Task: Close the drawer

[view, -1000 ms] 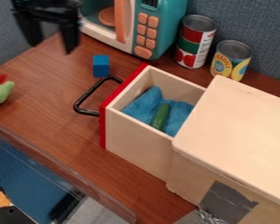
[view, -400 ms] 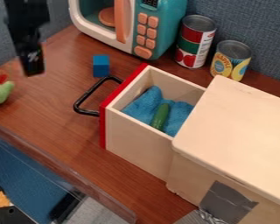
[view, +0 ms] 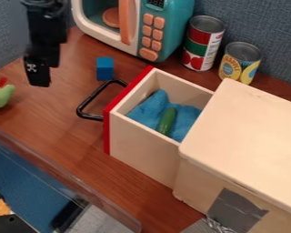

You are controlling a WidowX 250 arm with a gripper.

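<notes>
One black claw (view: 38,73) hangs over the brown wood-grain desk (view: 69,136), and it is open. Outward sit one small blue cube (view: 105,68), one pale wooden drawer (view: 142,150) with a red front, standing open, one teal toy microwave (view: 177,27) and two printed metal cans (view: 203,43), before a grey-blue wall (view: 263,22).

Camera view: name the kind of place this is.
Probably a robot test table set up as a play kitchen: a toy-like teal microwave, food cans and a black robot arm over the wooden surface.
</notes>
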